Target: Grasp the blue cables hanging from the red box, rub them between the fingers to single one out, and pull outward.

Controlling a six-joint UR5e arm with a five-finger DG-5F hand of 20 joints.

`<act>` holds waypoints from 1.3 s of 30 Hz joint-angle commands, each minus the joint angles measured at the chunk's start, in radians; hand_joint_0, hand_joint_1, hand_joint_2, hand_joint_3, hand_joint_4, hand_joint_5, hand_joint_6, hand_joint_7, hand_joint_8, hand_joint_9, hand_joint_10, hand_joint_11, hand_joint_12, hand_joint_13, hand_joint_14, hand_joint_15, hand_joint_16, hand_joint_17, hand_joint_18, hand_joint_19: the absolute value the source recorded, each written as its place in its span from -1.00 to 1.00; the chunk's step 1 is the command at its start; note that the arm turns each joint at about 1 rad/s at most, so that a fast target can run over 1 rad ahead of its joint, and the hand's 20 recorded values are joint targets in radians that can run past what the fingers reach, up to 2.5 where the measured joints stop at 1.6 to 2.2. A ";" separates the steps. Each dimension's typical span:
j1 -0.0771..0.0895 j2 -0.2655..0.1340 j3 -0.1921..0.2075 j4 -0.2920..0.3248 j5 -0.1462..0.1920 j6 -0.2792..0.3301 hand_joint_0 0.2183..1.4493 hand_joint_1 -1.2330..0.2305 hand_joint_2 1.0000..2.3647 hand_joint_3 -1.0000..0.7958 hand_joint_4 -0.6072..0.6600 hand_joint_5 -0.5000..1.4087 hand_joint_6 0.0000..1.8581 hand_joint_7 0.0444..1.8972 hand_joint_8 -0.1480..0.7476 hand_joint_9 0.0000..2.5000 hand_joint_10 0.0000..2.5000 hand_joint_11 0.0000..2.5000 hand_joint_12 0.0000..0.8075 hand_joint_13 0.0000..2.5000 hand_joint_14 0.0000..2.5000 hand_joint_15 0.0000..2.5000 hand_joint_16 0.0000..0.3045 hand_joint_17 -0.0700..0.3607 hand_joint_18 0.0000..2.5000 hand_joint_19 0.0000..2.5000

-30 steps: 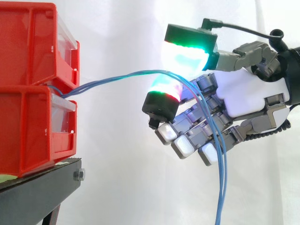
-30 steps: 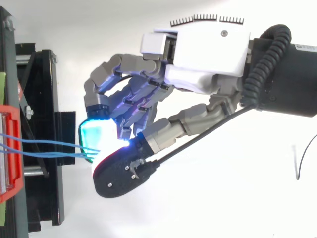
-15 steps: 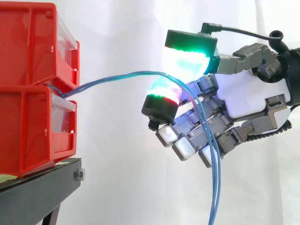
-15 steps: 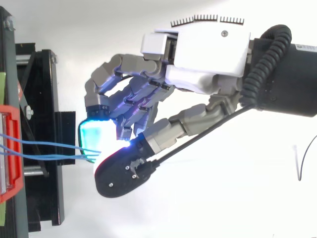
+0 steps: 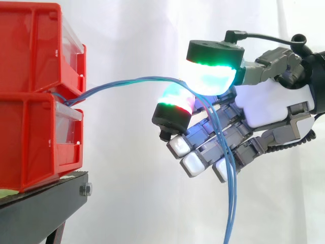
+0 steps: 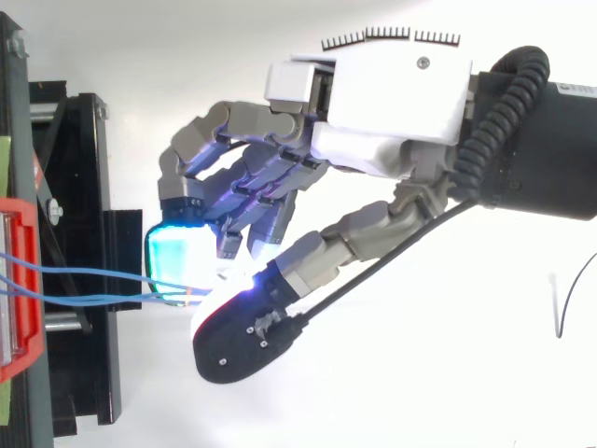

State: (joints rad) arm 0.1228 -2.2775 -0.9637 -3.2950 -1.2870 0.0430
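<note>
Blue cables point(image 5: 127, 80): several thin strands come out of the gap between the upper red bin point(image 5: 30, 46) and the lower red bin point(image 5: 30, 137). They arc up and to the right, then hang down past the lower edge of the side view.
Change: the thumb has slid back toward the palm and sits a little lower than a second ago. In the top view its dark tip lies farther from the bins. The hanging strands, spread before, now run close together and have swung slightly toward the bins.
Hand point(image 5: 264, 101): its fingers are curled. The green-cyan thumb pad point(image 5: 210, 77) lies above the cables and a red-and-green finger pad point(image 5: 176, 96) below, pinching them.
Cables and hand: the arc peaks just before the pinch. Past it the strands drop across the front of the other curled fingers.
Span: between bins and hand the cables cross open air, several strands showing in the top view point(image 6: 93, 275).
Black stand point(image 5: 40, 208): it carries the bins, well apart from the hand.
</note>
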 commanded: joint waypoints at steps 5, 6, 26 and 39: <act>0.000 0.000 0.000 0.000 0.000 0.000 -0.52 -0.61 -1.00 -0.44 0.18 -0.74 -0.05 -0.04 0.01 -0.48 -0.99 -0.34 0.03 -0.45 -0.99 -0.57 -0.61 -0.05 -0.34 -0.54; 0.000 0.000 0.000 0.000 0.000 0.000 -0.52 -0.61 -1.00 -0.44 0.18 -0.73 -0.05 -0.04 0.02 -0.48 -0.98 -0.35 0.03 -0.45 -0.99 -0.57 -0.61 -0.05 -0.34 -0.54; 0.000 0.000 0.002 -0.005 0.000 0.000 -0.41 -0.40 -1.00 -0.44 0.18 -0.70 -0.06 0.02 0.02 -0.40 -0.99 -0.36 -0.01 -0.44 -0.99 -0.57 -0.63 -0.09 -0.35 -0.51; 0.000 0.000 0.002 -0.005 0.000 0.000 -0.19 -0.52 -1.00 -0.43 0.11 -0.70 -0.05 0.01 0.01 -0.41 -0.99 -0.36 -0.01 -0.44 -0.99 -0.59 -0.63 -0.09 -0.35 -0.54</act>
State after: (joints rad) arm 0.1228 -2.2775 -0.9628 -3.2996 -1.2870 0.0430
